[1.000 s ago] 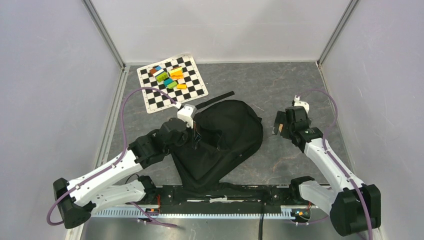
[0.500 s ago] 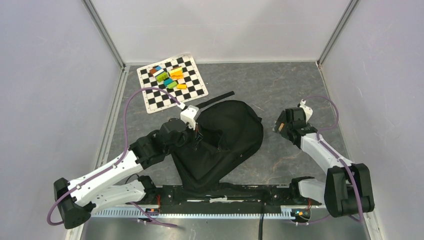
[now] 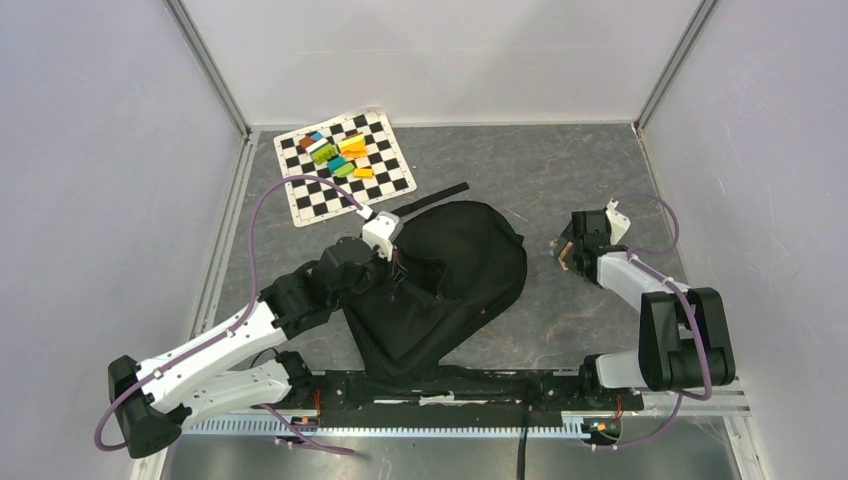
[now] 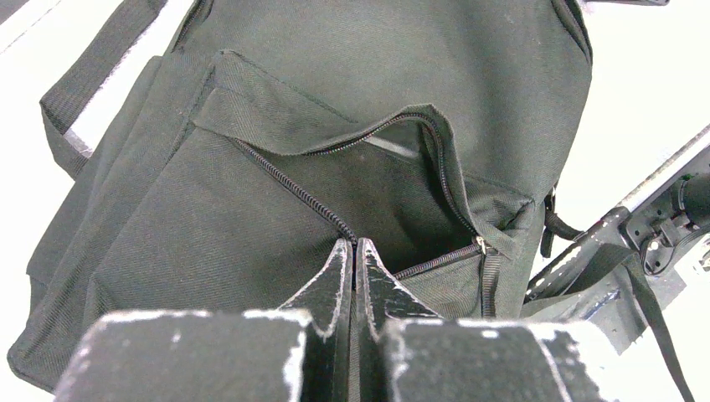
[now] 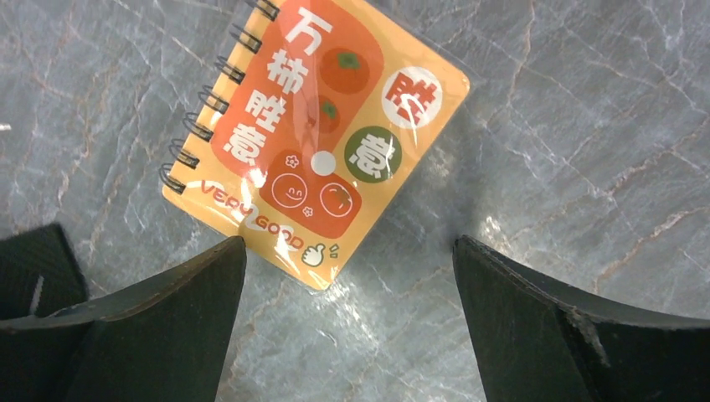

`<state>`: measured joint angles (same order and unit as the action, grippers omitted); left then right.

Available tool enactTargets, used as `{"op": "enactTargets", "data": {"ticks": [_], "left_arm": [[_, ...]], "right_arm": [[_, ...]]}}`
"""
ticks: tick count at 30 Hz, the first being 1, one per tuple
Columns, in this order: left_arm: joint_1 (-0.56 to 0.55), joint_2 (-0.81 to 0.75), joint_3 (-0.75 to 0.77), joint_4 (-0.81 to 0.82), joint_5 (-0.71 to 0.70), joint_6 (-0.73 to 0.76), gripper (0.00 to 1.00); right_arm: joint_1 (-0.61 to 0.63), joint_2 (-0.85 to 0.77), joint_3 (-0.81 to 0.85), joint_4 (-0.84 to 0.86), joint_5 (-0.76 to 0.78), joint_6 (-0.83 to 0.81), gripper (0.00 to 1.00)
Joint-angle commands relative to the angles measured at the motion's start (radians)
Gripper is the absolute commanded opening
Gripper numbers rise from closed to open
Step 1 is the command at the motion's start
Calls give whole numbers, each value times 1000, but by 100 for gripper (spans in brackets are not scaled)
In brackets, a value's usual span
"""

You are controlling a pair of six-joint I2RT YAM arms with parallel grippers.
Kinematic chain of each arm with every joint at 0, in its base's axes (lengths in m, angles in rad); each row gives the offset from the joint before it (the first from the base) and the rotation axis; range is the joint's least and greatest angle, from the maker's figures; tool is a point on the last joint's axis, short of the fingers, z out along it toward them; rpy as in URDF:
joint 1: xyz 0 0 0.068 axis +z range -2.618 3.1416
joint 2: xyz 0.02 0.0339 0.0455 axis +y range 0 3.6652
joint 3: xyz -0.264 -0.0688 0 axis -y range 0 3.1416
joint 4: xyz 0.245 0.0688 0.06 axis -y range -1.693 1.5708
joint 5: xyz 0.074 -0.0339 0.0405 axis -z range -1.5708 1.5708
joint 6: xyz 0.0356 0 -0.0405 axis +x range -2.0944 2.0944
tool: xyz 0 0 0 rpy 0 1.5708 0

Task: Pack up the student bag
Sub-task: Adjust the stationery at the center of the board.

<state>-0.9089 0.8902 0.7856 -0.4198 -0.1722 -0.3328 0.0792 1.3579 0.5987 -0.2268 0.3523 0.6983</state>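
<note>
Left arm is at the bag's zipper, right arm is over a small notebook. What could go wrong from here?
The spiral notebook lies flat on the table, off-centre under the open right gripper; its glossy wrapper could slide instead of lifting. The left gripper pinches only the zipper edge of the student bag; a slip may close the shallow opening.

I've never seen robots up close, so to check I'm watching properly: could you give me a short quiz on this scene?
1. True or false: the right gripper is shut on the notebook.
2. Which gripper pinches the bag at its zipper edge? A: left gripper. B: right gripper.
3. What sits on the chequered mat?
Key: 1 false, it hangs open over it; 2 A; 3 small coloured blocks.
</note>
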Motion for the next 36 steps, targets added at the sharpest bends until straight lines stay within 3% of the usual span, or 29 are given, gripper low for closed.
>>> {"op": "enactTargets", "data": {"ticks": [1, 11, 17, 27, 36], "left_arm": [[4, -4, 7, 78, 23, 53, 2], [4, -13, -8, 104, 50, 54, 2], [4, -8, -8, 104, 46, 54, 2], [4, -2, -12, 113, 56, 51, 2], [4, 2, -17, 125, 60, 48, 2]], "right_arm": [[-14, 51, 69, 70, 24, 38, 98], [-16, 172, 143, 144, 8, 70, 98], [-29, 209, 241, 91, 55, -28, 98], [-143, 241, 289, 53, 14, -72, 98], [-151, 298, 377, 18, 2, -78, 98]]}}
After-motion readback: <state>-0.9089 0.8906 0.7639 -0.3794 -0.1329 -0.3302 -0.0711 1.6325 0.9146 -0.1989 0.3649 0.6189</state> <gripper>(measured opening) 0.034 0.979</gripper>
